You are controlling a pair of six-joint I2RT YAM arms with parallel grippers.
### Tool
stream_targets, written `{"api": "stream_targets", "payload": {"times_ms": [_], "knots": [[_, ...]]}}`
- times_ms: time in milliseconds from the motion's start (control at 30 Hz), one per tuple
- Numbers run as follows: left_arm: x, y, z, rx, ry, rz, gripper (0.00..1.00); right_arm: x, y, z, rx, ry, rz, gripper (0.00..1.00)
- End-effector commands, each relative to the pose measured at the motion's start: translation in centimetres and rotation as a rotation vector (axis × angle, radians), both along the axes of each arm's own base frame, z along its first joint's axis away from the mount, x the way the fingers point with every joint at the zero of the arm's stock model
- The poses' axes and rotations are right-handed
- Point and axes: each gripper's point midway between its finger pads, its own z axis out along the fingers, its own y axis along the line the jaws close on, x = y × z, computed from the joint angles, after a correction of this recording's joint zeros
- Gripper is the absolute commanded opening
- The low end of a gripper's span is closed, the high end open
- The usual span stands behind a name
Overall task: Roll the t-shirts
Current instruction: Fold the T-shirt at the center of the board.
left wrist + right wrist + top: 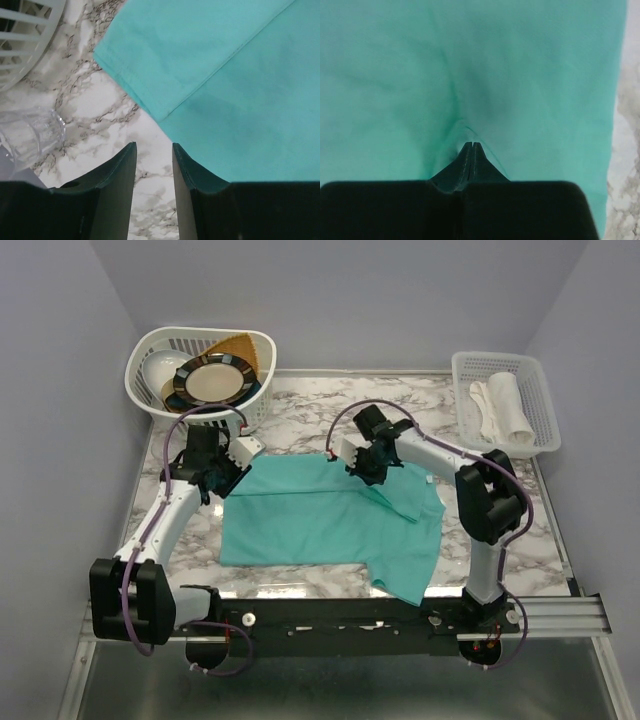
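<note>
A teal-green t-shirt (320, 520) lies spread on the marble table, with its near right corner hanging past the front edge. My left gripper (215, 480) hovers at the shirt's far left corner. In the left wrist view it (154, 147) stands open over bare marble, and the shirt's hemmed edge (225, 75) lies just right of and beyond the fingers. My right gripper (365, 470) is at the shirt's far edge. The right wrist view shows it (473, 145) shut, with a puckered fold of the t-shirt (470, 65) gathered at its tips.
A white basket (250, 345) holding plates stands at the back left, close to my left arm. A white tray (545, 415) with rolled white cloth sits at the back right. A clear glass object (30, 132) shows left of the left fingers.
</note>
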Motion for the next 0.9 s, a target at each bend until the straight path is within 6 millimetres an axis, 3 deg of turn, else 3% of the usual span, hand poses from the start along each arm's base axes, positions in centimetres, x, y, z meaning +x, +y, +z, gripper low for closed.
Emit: {"api": "stream_targets", "payload": {"times_ms": [0,133,267,433,500,633,767,800,867], "knots": [[-0.1,1.8,1.3,0.014,-0.059,0.081,0.46,-5.9,2.8,0.8,0.022,0.108,0.089,0.01],[-0.1,2.2,1.2,0.024,-0.081,0.084,0.47,-9.3,2.8,2.0,0.040,0.213,0.096,0.01],[0.3,1.9,0.4,0.008,-0.072,0.084,0.47,-10.4,1.6,2.6,0.018,0.225,0.063,0.01],[0.7,0.6,-0.4,-0.044,-0.040,0.047,0.49,-7.6,0.9,5.8,0.086,0.098,-0.010,0.01],[0.9,0.1,-1.4,-0.051,-0.009,0.020,0.49,-5.9,-0.6,6.2,0.084,0.053,-0.055,0.01],[2.3,0.3,-2.8,-0.019,0.035,0.021,0.44,-2.1,-4.7,4.4,0.003,-0.010,-0.123,0.01],[3.7,0.5,-4.9,0.005,0.099,0.024,0.24,2.0,-8.8,2.7,-0.081,-0.052,-0.194,0.01],[4.1,0.5,-5.2,0.010,0.099,0.020,0.22,2.9,-9.8,1.6,-0.102,-0.047,-0.212,0.01],[5.1,0.6,-6.0,0.034,0.110,0.020,0.18,4.5,-10.8,1.4,-0.129,-0.081,-0.221,0.01]]}}
